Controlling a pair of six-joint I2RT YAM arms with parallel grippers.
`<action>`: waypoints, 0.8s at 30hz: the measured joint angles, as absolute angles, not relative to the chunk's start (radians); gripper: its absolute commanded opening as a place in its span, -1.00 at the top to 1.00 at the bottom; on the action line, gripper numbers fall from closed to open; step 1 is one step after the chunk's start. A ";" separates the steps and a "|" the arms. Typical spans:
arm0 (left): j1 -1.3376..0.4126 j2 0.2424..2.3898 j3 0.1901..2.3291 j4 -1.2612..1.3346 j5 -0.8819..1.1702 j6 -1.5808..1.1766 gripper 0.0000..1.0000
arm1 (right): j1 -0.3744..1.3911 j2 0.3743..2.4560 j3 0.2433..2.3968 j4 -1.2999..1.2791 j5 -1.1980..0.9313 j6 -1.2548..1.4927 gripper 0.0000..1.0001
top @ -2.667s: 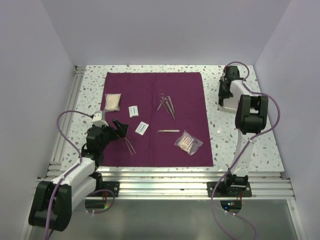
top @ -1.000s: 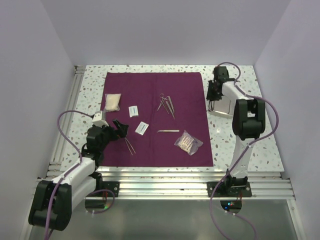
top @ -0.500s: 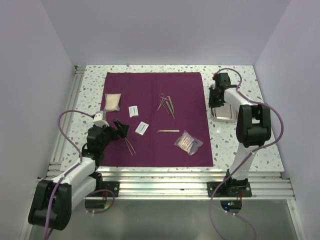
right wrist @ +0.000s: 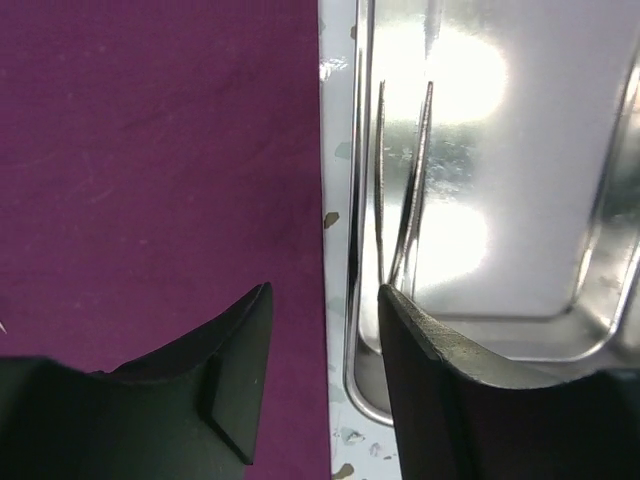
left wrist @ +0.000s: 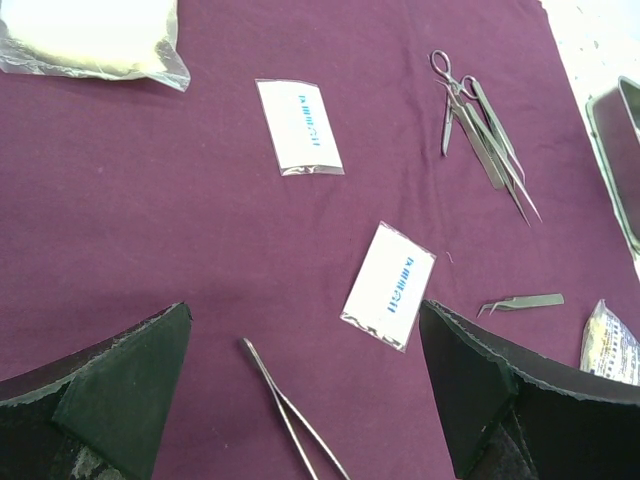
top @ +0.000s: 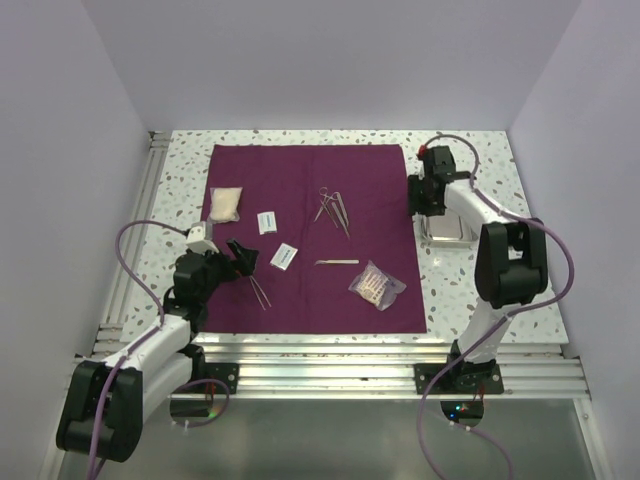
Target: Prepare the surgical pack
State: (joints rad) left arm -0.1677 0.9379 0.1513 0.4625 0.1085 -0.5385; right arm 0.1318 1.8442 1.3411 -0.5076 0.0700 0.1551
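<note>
**Task item.** The surgical pack [top: 300, 170], a plum drape, lies open and flat across the middle of the table [top: 180, 180]. It serves as the laying-out field, so the loose items rest on it rather than on the bare top.

**Right side.** The steel tray [right wrist: 520, 150] sits just beside the drape's right edge. The right gripper [right wrist: 325, 290] hangs over the tray's left rim, its claw parted with nothing between the pads. Tweezers [right wrist: 420, 150] lie lengthwise inside the tray. Judged: the instruments are being gathered there.

**Left side.** The left gripper [left wrist: 305, 308] hovers at the near left of the drape, spread fully wide and empty. It straddles thin forceps [left wrist: 290, 410] lying on the cloth, apparently lined up for a pick.

**Count.**
- One drape and one tray.
- One cream gauze pouch [left wrist: 90, 30], far left.
- Two white sachets [left wrist: 300, 125] [left wrist: 390, 285].
- One clear bag [top: 377, 284], near right.
- One bent-tip tweezers [left wrist: 525, 301], mid-cloth.
- One overlapping instrument cluster [left wrist: 485, 140] with scissors; exact number cannot be told.
</note>
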 measured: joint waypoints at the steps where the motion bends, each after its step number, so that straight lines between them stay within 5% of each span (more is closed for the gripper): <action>1: -0.169 0.937 0.151 0.463 0.109 -0.539 -1.00 | 0.138 1.828 1.340 -0.511 0.080 0.154 -0.02; 9: -0.172 0.936 0.163 0.455 0.109 -0.530 -1.00 | 0.322 1.707 1.340 -0.496 0.102 0.090 -0.13; 16: -0.172 0.921 0.172 0.449 0.108 -0.530 -1.00 | 0.502 1.674 1.208 -0.417 -0.078 -0.072 -0.10; 21: -0.172 0.918 0.172 0.448 0.109 -0.530 -1.00 | 0.564 1.682 1.172 -0.406 -0.134 -0.171 -0.38; 24: -0.172 0.917 0.172 0.448 0.109 -0.530 -1.00 | 0.605 1.704 1.172 -0.371 -0.165 -0.221 -0.34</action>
State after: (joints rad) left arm -0.1719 0.9169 0.1719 0.4477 0.1085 -0.5304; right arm 0.6048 1.7039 1.1725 -0.3714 -0.1646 -0.2211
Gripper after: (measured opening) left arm 0.997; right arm 0.687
